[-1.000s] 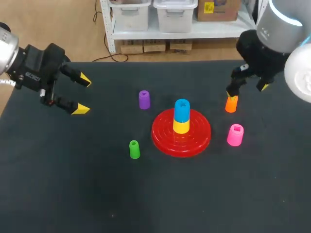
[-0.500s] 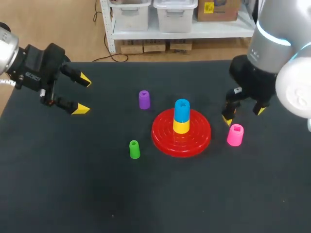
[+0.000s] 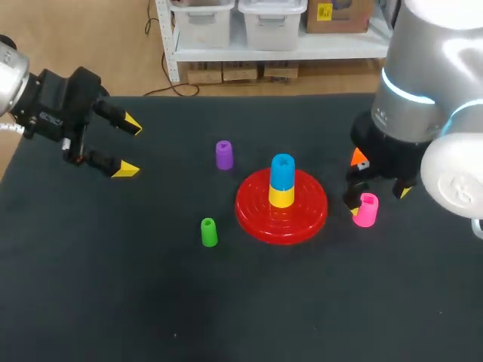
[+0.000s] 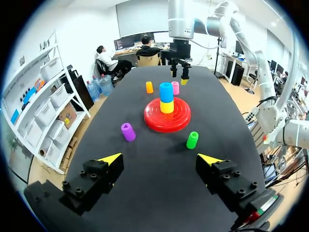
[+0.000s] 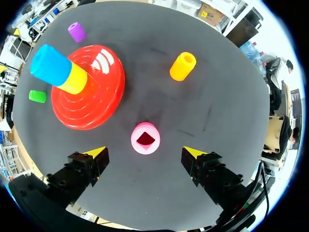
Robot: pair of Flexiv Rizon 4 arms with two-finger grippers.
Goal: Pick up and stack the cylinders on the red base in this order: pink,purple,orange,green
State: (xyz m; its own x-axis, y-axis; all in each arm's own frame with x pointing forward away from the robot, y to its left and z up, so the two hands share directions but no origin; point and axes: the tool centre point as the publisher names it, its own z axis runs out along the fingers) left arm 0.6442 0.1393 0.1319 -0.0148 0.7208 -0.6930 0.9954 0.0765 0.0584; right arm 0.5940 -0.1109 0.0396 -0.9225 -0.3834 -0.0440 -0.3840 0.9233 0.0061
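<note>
The right gripper hangs over the small upright pink plastic cylinder, its fingers spread wide with the cylinder centred between them, untouched, at 3 o'clock off the round red ridged base, the wide-open left gripper well apart

The red base is a round, ribbed disc lying flat near the middle of the dark table; at its centre a yellow cylinder stands upright with a blue cylinder stacked on it; the pink cylinder stands on the table just beside the base's right rim, a square hole in its top; the orange cylinder stands farther back on that side; the purple cylinder stands beyond the base to its left; the green cylinder stands nearer, also left; both are upright and apart from the base.
</note>
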